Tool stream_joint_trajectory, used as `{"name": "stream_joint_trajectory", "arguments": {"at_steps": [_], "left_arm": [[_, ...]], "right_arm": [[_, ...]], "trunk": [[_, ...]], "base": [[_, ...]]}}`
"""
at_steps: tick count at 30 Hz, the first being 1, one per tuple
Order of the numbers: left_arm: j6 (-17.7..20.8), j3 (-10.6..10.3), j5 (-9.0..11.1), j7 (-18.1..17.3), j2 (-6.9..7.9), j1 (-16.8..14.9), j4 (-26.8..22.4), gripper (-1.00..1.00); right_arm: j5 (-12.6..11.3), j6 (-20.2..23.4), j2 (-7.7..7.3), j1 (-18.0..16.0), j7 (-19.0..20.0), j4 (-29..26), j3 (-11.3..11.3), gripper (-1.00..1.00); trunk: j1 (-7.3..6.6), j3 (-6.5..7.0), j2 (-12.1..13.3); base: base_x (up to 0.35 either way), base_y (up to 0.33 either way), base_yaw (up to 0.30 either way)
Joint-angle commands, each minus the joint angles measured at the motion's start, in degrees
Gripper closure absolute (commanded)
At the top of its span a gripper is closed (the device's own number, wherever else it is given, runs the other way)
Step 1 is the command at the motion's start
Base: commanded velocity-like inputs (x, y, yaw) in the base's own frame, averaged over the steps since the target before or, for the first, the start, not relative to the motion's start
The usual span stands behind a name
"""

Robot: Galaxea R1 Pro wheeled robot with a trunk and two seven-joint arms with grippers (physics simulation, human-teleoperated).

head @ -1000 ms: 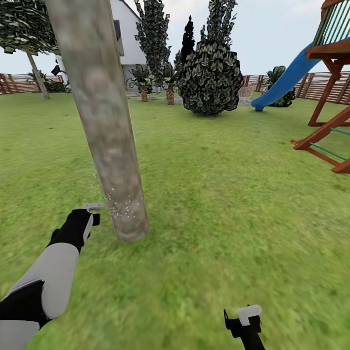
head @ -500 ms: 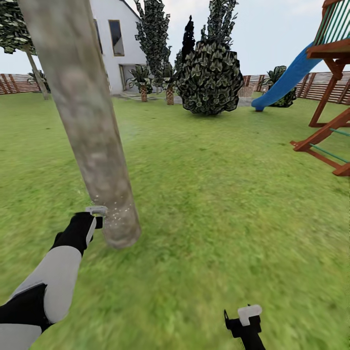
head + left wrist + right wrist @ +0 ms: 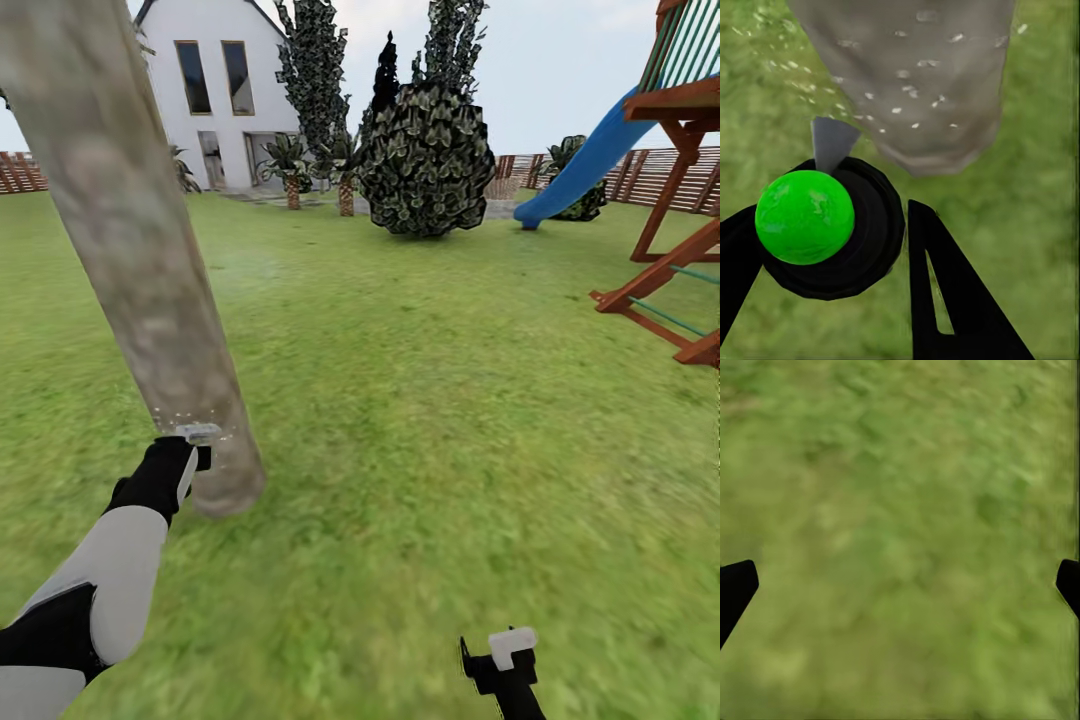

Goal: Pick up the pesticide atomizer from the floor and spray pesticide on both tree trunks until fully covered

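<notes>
Mottled grey-beige and brown, the tree trunk (image 3: 130,250) fills the left side of my head view, thick, smooth and leaning, its foot in the grass (image 3: 430,400). My left gripper (image 3: 825,247) has its black fingers (image 3: 945,292) clamped around the pesticide atomizer (image 3: 832,232), a round black body with a glossy green cap and a grey nozzle aimed at the base of the trunk, very close to it. Tiny white pesticide specks (image 3: 900,90) dot the bark low down and drift over the lawn beside it. Further right, my right gripper (image 3: 900,585) hangs low over bare grass, fingertips spread wide, nothing between them.
</notes>
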Motion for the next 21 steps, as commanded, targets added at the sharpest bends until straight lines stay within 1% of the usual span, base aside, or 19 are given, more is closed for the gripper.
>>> {"name": "stream_joint_trajectory", "arguments": {"at_steps": [1, 5, 10, 16, 21], "left_arm": [[0.2, 0.1, 0.0, 0.1, -0.03, 0.0, -0.1, 1.00], [0.2, 0.1, 0.0, 0.2, 0.04, 0.0, -0.1, 1.00], [0.2, 0.1, 0.0, 0.2, 0.10, 0.0, -0.1, 1.00], [0.2, 0.1, 0.0, 0.3, 0.06, 0.0, -0.1, 1.00], [0.1, 0.1, 0.0, 0.4, 0.06, 0.0, -0.1, 1.00]], "right_arm": [[0.4, 0.0, -0.01, 0.0, -0.6, 0.0, 0.4, -1.00], [0.4, 0.1, 0.00, 0.0, -0.6, 0.0, 0.5, -1.00], [0.4, 0.1, 0.08, 0.0, -0.6, 0.0, 0.5, -1.00], [0.4, 0.1, 0.09, 0.0, -0.6, 0.1, 0.5, -1.00], [0.4, 0.1, 0.00, 0.0, -0.6, 0.0, 0.5, -1.00]], "trunk": [[-0.01, -0.05, 0.0], [-0.01, -0.05, 0.0], [-0.01, -0.05, 0.0], [-0.01, -0.05, 0.0], [-0.01, -0.05, 0.0]], "base": [[0.000, -0.275, 0.000], [0.000, -0.275, 0.018], [0.023, -0.274, 0.235], [0.141, -0.267, 0.266], [0.156, -0.264, 0.046]]}}
